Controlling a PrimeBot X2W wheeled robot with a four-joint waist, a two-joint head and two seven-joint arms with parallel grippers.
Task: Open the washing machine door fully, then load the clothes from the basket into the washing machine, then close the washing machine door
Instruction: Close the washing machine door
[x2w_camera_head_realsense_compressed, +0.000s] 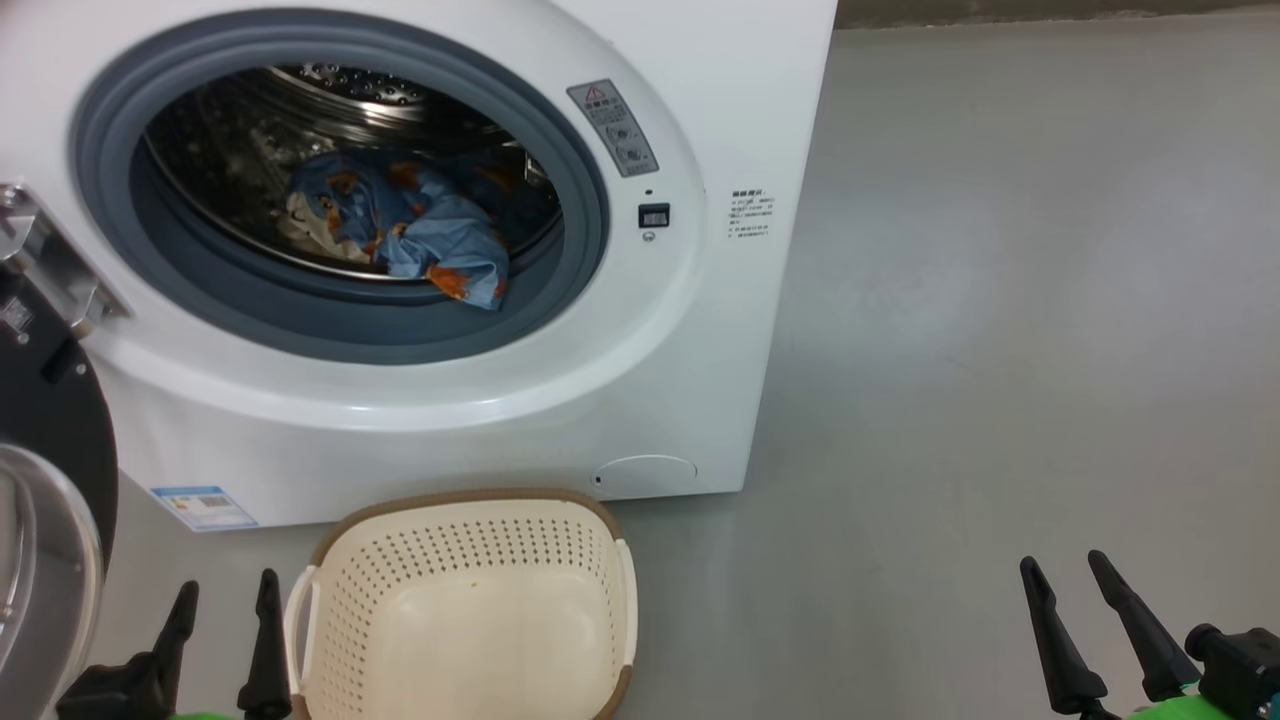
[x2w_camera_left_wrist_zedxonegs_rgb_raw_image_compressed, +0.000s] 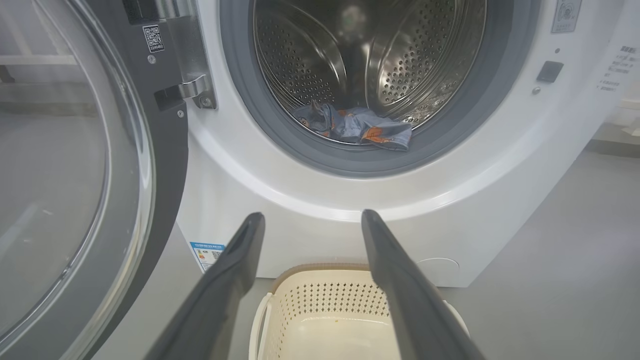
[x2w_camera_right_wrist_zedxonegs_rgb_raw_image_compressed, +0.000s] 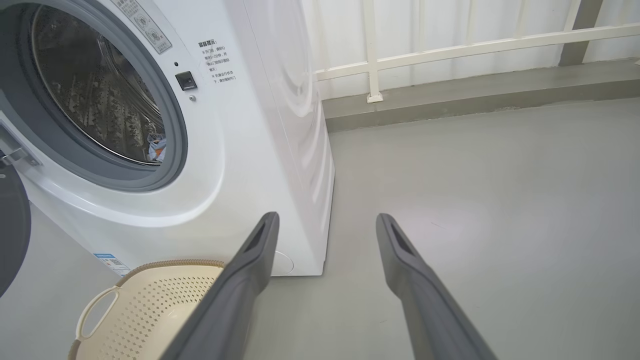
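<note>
Dark fingers of the left tool (x2w_camera_head_realsense_compressed: 227, 585) stand apart, holding nothing, just left of the basket (x2w_camera_head_realsense_compressed: 450, 497). Those of the right tool (x2w_camera_head_realsense_compressed: 1065, 562) are likewise spread and bare, well off to the right above the grey floor (x2w_camera_head_realsense_compressed: 1000, 350). The cream basket sits on the floor close before the washing machine (x2w_camera_head_realsense_compressed: 500, 410), below its opening, its pale bottom showing. The clothes (x2w_camera_head_realsense_compressed: 420, 225), blue with orange prints, lie in the steel drum (x2w_camera_head_realsense_compressed: 370, 95), one fold lapping onto the grey gasket (x2w_camera_head_realsense_compressed: 330, 330). The door (x2w_camera_head_realsense_compressed: 50, 420) hangs swung wide at the machine's left.
</note>
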